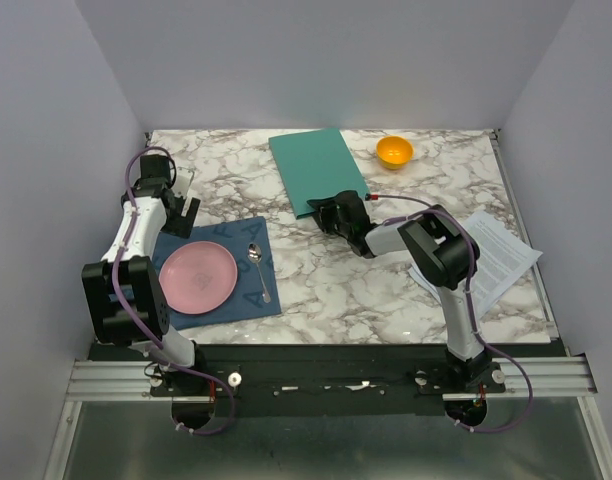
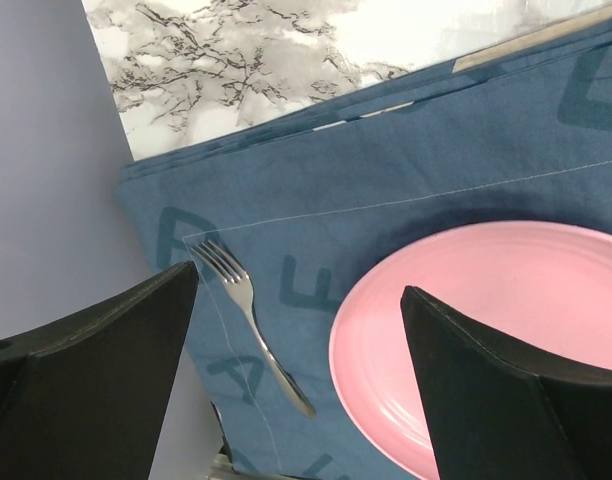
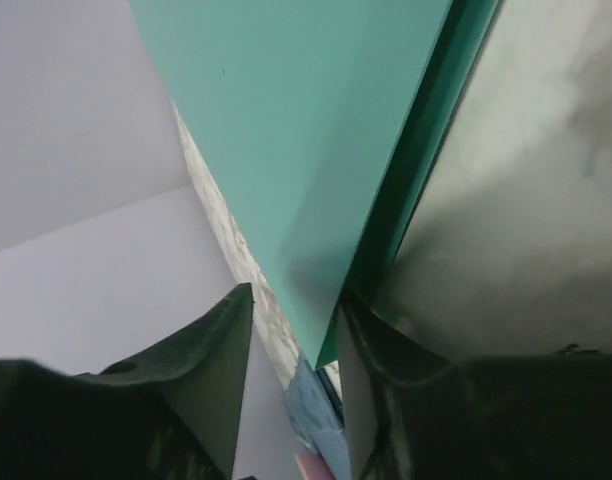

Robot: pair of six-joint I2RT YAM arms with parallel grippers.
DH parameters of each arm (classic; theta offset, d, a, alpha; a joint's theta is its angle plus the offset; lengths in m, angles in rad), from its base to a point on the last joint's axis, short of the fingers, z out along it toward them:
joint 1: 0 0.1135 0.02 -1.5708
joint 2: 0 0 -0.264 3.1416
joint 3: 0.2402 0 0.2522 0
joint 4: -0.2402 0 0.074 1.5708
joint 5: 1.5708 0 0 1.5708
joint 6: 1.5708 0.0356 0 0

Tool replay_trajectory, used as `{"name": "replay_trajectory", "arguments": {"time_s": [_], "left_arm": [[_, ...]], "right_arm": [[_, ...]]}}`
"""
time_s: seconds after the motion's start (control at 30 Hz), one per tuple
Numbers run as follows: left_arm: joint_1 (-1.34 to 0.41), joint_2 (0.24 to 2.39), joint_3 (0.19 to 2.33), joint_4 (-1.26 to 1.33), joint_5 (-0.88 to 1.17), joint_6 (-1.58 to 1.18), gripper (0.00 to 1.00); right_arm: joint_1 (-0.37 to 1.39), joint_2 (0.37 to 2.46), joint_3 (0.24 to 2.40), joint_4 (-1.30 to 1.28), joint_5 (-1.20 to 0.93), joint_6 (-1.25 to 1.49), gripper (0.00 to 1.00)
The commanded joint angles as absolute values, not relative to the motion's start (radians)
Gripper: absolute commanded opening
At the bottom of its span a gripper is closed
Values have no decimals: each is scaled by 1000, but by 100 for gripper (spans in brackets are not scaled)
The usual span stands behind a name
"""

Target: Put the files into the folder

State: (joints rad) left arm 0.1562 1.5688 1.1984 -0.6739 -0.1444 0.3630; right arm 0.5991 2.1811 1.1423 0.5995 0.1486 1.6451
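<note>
As the right gripper point(image 1: 318, 212) meets the near edge of the teal folder point(image 1: 316, 165), the files point(image 1: 501, 255) lie well off to its right. Left gripper point(image 2: 298, 283) hangs wide open over pink plate point(image 2: 486, 310) and fork point(image 2: 248, 315). Cover point(image 3: 286, 150) sits between the right fingers point(image 3: 221, 370), clamp uncertain; pinch only that top leaf, lift gently.
</note>
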Motion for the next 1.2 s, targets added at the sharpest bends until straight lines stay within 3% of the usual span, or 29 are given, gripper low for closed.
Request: {"name": "replay_trajectory", "arguments": {"time_s": [0.0,0.1,0.2,0.63,0.87,1.17], "left_arm": [[166,1511,1192,-693,-129,391,99],[170,1491,1187,-701,-127,402,99],[172,1477,1190,-707,-126,406,99],[222,1502,1235,-822,50,368,99],[224,1529,1284,-893,100,353,99],[227,1532,1341,-953,143,313,99]], "right_arm": [[584,2210,1161,592,225,1648,41],[584,2197,1164,586,236,1612,27],[584,2165,1160,554,241,1560,1],[682,1767,933,324,463,1112,0],[917,1560,888,145,751,691,0],[1158,1457,854,-127,1081,484,0]]}}
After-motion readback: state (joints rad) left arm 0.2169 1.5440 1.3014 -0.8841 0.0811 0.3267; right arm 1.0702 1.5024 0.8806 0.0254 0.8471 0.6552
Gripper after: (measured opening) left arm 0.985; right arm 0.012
